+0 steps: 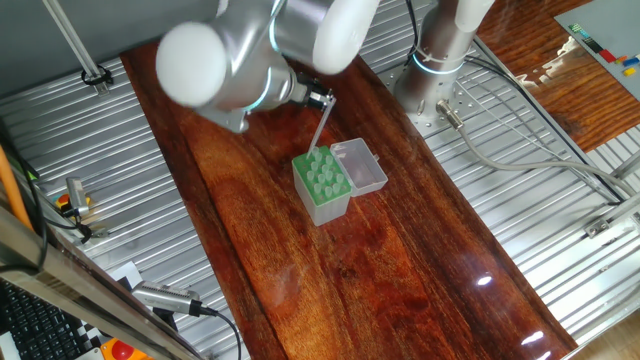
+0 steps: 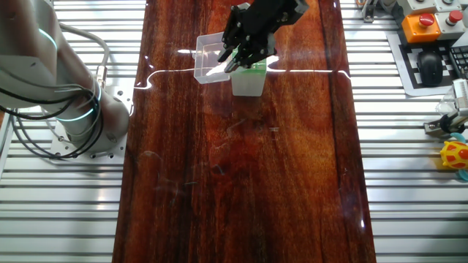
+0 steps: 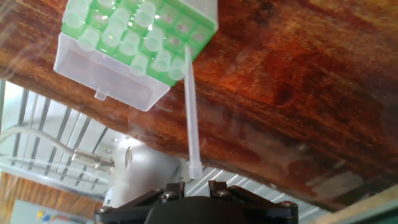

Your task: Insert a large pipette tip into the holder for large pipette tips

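The holder for large pipette tips [image 1: 322, 186] is a pale green rack box in the middle of the wooden table, its clear lid [image 1: 362, 166] hinged open beside it. In the hand view the holder [image 3: 137, 31] fills the top left, with several tips in its holes. The large pipette tip [image 3: 191, 112], a long translucent cone, runs from my gripper [image 3: 194, 182] up to the rack's near edge, its narrow end at an outer hole. From the side the pipette tip [image 1: 322, 128] slants down from my gripper [image 1: 322, 98] to the rack top. My gripper [image 2: 241, 55] hides part of the holder [image 2: 248, 82].
The robot base [image 1: 435, 60] stands on the metal slats beyond the table, with cables trailing right. A control box with a red button [image 2: 424, 25] and a yellow toy [image 2: 455, 155] lie off the wood on the right. The open lid [image 2: 208, 58] juts out beside the rack.
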### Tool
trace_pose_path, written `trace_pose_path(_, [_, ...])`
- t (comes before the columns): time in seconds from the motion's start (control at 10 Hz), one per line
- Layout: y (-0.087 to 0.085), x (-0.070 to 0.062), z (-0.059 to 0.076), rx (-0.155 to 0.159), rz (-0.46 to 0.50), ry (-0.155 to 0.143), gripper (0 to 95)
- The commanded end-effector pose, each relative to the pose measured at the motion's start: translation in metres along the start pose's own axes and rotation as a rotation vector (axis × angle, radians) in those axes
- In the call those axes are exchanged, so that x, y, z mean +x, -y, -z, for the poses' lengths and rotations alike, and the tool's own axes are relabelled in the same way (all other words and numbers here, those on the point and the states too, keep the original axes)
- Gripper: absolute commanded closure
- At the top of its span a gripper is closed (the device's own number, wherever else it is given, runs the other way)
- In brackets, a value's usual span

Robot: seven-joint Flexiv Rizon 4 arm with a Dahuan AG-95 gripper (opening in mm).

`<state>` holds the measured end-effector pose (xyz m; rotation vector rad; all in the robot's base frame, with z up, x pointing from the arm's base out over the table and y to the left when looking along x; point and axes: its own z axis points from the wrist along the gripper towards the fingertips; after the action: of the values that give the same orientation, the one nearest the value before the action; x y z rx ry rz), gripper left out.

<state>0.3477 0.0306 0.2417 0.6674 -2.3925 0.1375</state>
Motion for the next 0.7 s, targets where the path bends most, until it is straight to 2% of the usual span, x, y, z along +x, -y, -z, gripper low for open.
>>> trace_pose_path(0.1, [-0.0003, -0.0011, 0.0007, 0.007, -0.012, 0.024, 76.0])
trace_pose_path(0.2, [-0.0003, -0.0010, 0.0007, 0.009, -0.015, 0.035, 57.0])
trace_pose_path(0.5, [0.0002, -0.0007, 0.0007, 0.010, -0.030, 0.068, 57.0])
trace_pose_path(0.7, [0.0081, 0.0054, 0.0023, 0.004, -0.036, 0.111, 57.0])
